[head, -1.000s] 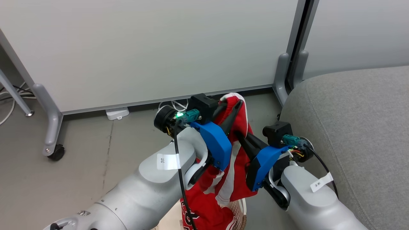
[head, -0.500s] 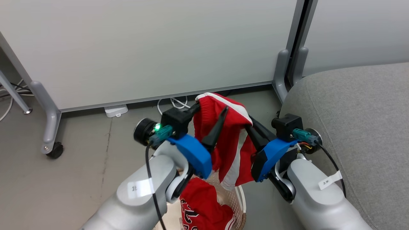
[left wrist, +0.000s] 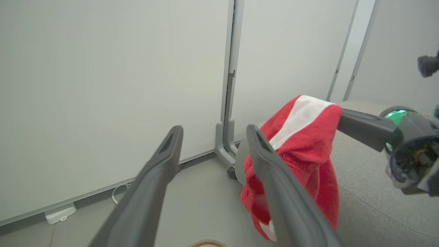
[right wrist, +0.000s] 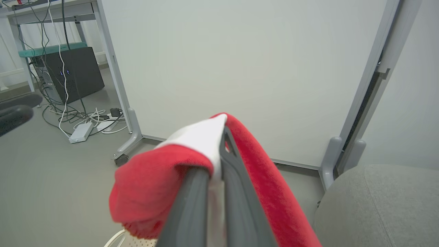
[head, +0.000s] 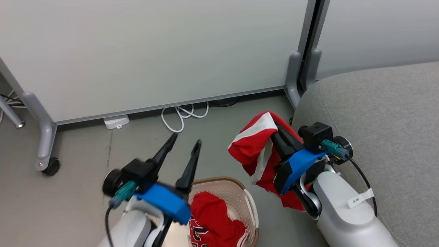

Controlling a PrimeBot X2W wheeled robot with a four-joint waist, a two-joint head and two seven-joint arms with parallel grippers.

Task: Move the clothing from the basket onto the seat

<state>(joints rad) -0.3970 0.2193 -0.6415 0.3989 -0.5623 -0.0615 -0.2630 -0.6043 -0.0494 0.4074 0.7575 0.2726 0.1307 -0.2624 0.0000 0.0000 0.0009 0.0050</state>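
Seat (head: 377,113) takes up the right of the head frame. Basket (head: 252,206) sits on the floor at bottom centre, with the jersey (head: 212,219) crumpled inside. Shorts (head: 253,147) hang mid-frame, out of the basket and just left of the seat's edge, draped over the right claw (head: 279,135), which is clenched on the cloth. Left claw (head: 185,139), lower left, has its fingers spread and holds nothing. Step in hand, by my reading: carrying the shorts to the seat. Next: swing the right arm rightward over the cushion and release, then fetch the jersey.
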